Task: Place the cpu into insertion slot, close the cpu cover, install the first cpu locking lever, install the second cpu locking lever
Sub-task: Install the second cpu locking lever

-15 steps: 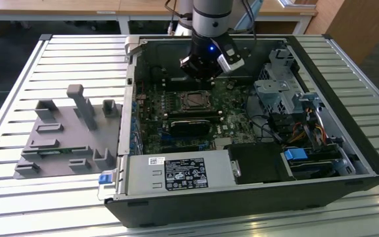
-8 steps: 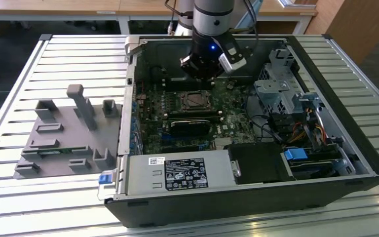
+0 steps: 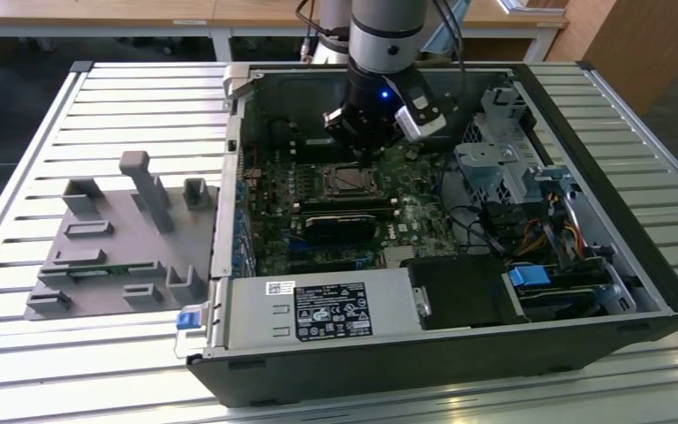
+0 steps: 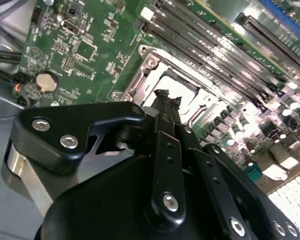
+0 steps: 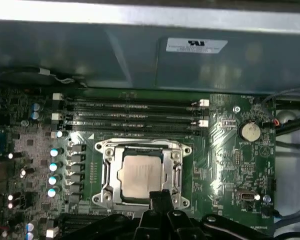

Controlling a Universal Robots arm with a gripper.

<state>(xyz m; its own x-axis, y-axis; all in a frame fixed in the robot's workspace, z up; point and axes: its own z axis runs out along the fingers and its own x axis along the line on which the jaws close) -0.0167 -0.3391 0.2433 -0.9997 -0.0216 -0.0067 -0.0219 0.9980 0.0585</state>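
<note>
The cpu (image 5: 140, 172), a dull silver square chip, lies flat in the insertion slot (image 3: 345, 181) on the green board. The cpu cover (image 5: 142, 146), a silvery frame, lies down around the chip, which shows through its cut-out. Thin metal levers run along the frame's sides; I cannot tell whether they are latched. My gripper (image 5: 159, 196) hangs just above the edge of the socket, fingers pressed together and holding nothing. In the second wrist view the gripper (image 4: 165, 95) tip points at the cover (image 4: 176, 80). In the exterior view the gripper (image 3: 366, 152) sits over the socket's far edge.
Long black memory slots (image 5: 135, 112) run beside the socket, and a coin battery (image 5: 250, 131) sits nearby. The case wall (image 5: 140, 55) rises close behind. A power supply (image 3: 315, 309), a drive cage (image 3: 504, 168) and cables crowd the case. A grey fixture (image 3: 116, 238) stands on the slatted table.
</note>
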